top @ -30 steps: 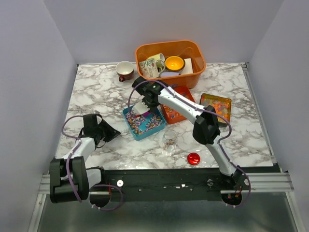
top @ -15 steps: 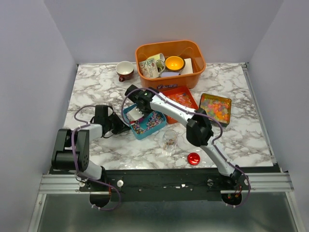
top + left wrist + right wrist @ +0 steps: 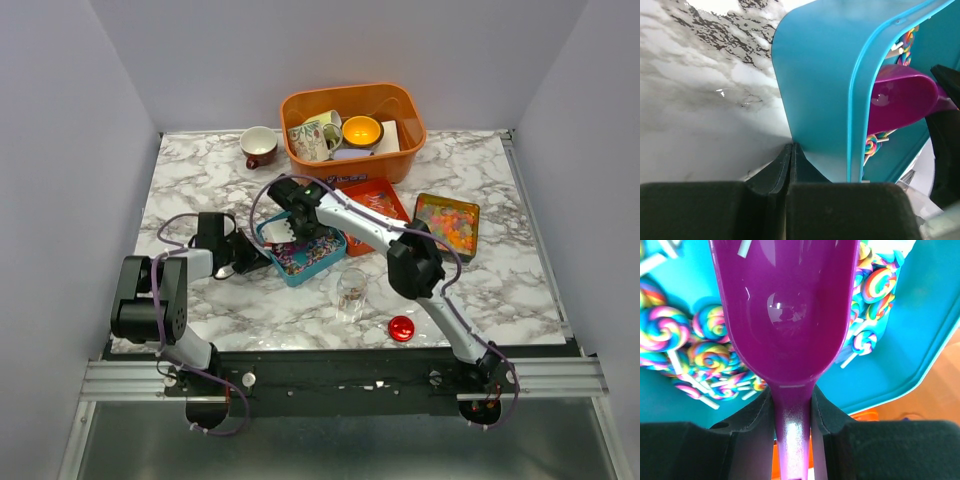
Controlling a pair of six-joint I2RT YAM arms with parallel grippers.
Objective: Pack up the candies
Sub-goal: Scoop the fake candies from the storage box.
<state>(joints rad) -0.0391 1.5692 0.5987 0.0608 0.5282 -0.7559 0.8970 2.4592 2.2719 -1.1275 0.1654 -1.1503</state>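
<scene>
Left pincer (image 3: pixel 791 149): I see the fingers pressed together, empty, tips at the teal tray (image 3: pixel 815 90)'s outer wall.
Right pincer (image 3: pixel 792 405): clamped on the purple scoop (image 3: pixel 785 305)'s handle.
Candies (image 3: pixel 670 335): swirled lollies inside the tray, mid-table.
Room: bare marble table (image 3: pixel 190 190) toward its left edge.
Hidden: the scoop covers the tray's middle.

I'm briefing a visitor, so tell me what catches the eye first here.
The purple scoop, clamped by its handle in the right gripper, hangs over rainbow swirl candies in the teal tray at mid-table. The left gripper, shut, sits right at that tray's outer wall. At the far edge, an orange bin holds mugs.
</scene>
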